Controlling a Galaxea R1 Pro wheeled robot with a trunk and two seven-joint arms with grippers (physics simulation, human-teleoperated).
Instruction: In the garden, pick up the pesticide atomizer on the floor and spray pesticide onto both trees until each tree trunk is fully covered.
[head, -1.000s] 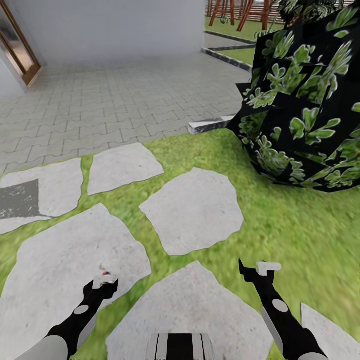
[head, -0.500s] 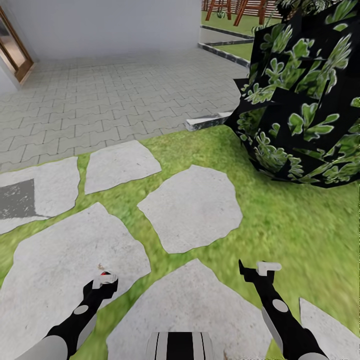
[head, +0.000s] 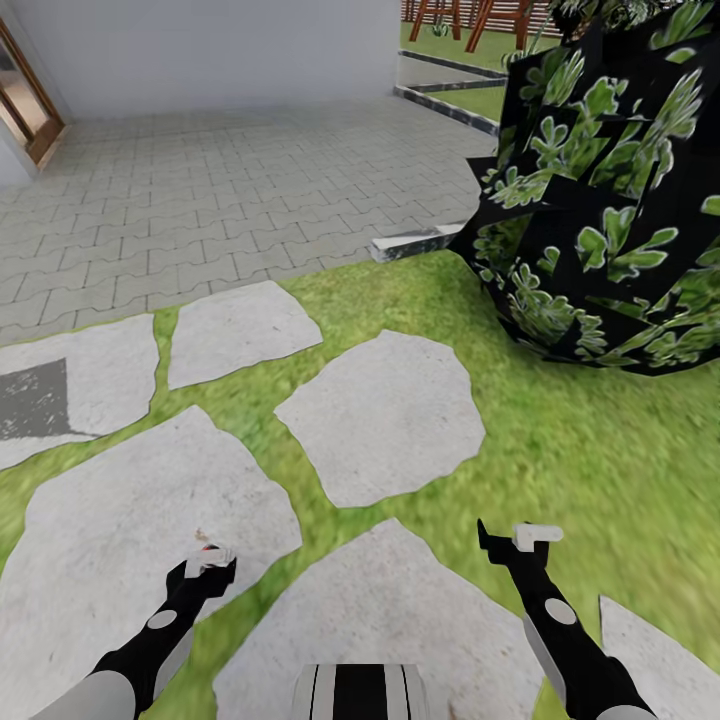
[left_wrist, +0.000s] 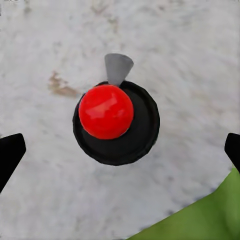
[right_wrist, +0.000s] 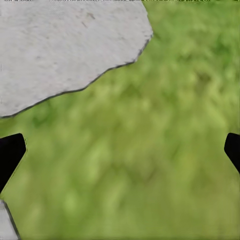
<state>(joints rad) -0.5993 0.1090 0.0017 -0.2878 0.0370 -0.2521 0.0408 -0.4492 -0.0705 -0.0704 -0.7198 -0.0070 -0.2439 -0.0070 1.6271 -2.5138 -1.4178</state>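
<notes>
The pesticide atomizer (left_wrist: 116, 122) has a round black body, a red ball top and a grey nozzle. It stands upright on a pale stepping stone (left_wrist: 45, 190). My left gripper (left_wrist: 120, 150) hangs straight above it, open, with both black fingertips (left_wrist: 11, 150) well clear of its sides. In the head view the atomizer's red top (head: 208, 548) peeks out just past the left gripper (head: 207, 562). My right gripper (head: 515, 540) is open over grass (right_wrist: 150, 165) with nothing between its fingers. The trees are out of view.
Flat stepping stones (head: 385, 415) lie in the grass ahead. A big dark leafy bush (head: 600, 200) blocks the right side. Grey paving (head: 220, 200) runs to a white wall, with a wooden door frame (head: 30, 100) at the left. Lawn and brown fence (head: 450, 12) show far back.
The head view has shifted slightly since a second ago, so the paving and bush sit a little differently. Both arms and the atomizer keep their places.
</notes>
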